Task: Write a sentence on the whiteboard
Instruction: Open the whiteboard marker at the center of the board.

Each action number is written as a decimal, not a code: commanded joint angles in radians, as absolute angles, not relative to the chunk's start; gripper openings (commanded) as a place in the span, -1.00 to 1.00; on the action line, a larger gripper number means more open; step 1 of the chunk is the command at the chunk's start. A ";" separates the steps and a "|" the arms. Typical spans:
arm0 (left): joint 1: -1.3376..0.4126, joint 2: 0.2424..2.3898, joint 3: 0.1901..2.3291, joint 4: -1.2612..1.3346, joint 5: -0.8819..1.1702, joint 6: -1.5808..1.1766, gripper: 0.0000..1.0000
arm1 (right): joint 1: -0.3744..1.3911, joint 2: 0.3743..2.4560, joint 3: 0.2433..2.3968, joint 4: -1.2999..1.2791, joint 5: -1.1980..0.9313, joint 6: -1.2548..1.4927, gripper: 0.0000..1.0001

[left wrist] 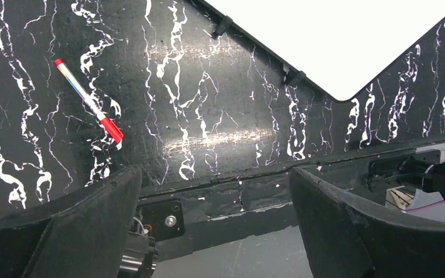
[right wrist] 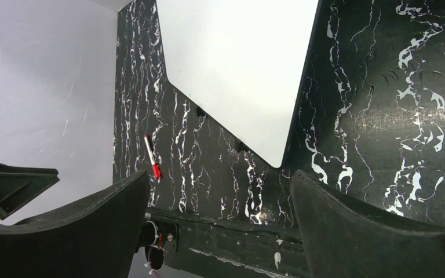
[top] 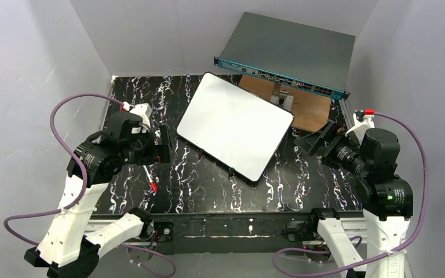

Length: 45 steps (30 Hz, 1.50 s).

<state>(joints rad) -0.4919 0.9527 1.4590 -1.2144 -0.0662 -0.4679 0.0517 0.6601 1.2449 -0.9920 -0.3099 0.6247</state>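
The top camera looks down from high up — both wrist cameras sit low, sharing the whiteboard [left wrist: 336, 40] and red marker [left wrist: 90, 101].

Empty left pincer [left wrist: 214, 174] and right pincer [right wrist: 219, 175], jaws wide apart.

Whiteboard [top: 234, 133] lies askew on marbled table [top: 208, 185] — marker [top: 148, 178] apart, toward left.

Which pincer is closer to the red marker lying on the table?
The left pincer; the marker lies just beside it, while the right pincer sits beyond the whiteboard.
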 commanded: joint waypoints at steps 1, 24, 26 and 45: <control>-0.488 0.950 1.453 -1.266 -0.117 -0.477 0.99 | 0.047 0.663 1.229 -0.943 -0.310 0.621 0.96; -0.486 0.972 1.214 -1.388 -0.502 -0.894 0.71 | 0.047 0.653 1.234 -0.994 -0.271 0.608 0.96; -0.480 0.977 1.151 -1.348 -0.532 -0.931 0.61 | 0.047 0.651 1.237 -1.000 -0.279 0.607 0.96; -0.245 0.989 0.547 -0.644 -0.322 -0.827 0.19 | 0.047 0.622 1.239 -1.064 -0.279 0.583 0.96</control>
